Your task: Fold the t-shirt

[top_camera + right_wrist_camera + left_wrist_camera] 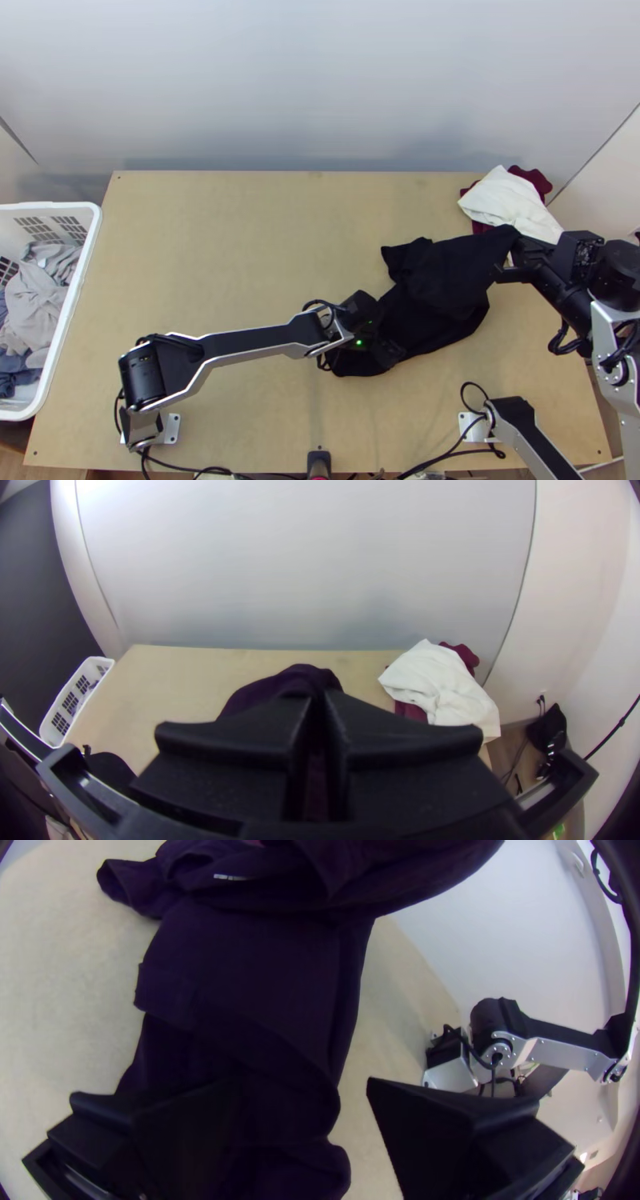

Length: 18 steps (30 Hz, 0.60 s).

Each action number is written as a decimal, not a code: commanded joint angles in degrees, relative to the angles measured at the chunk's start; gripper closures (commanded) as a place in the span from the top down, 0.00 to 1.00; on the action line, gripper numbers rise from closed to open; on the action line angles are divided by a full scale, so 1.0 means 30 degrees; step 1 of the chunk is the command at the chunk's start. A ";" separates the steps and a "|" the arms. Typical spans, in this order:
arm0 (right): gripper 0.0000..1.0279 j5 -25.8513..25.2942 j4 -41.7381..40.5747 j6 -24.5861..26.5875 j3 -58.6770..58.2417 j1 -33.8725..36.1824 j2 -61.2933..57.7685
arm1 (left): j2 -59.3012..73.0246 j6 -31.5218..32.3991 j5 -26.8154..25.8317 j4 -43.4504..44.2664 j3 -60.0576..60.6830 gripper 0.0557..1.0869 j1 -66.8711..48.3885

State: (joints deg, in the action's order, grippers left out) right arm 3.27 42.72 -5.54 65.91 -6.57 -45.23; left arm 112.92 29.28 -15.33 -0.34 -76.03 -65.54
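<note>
One part of the dark t-shirt (436,280) is clamped in my right gripper's (319,699) fingers, the rest bunched on the worktop (240,240), right of frame centre; my left gripper's (302,1083) fingers stand apart; I judge this spreading, next needing a left pinch, then a stretch.

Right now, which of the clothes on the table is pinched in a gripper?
The black t-shirt. The right gripper pinches it, while the white cloth and maroon cloth lie together at the far right corner of the table.
</note>
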 commanded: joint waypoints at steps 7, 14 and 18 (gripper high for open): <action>0.04 -0.0064 -0.0089 0.0089 -0.0759 0.0051 0.0459 | -0.1079 0.1491 0.1449 0.1080 0.0529 0.08 0.0430; 0.04 -0.0064 -0.0236 0.0148 -0.0642 0.0051 0.0605 | -0.4858 0.1637 0.1390 0.0699 0.1583 0.05 0.2950; 0.04 -0.0093 -0.0207 0.0294 -0.0290 0.0080 0.0693 | -0.7114 0.1989 0.0335 -0.0707 0.1583 0.04 0.5235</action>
State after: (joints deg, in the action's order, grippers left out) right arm 3.05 42.24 -5.10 64.14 -6.39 -43.59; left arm 100.97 34.15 -11.57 1.39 -72.42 -58.08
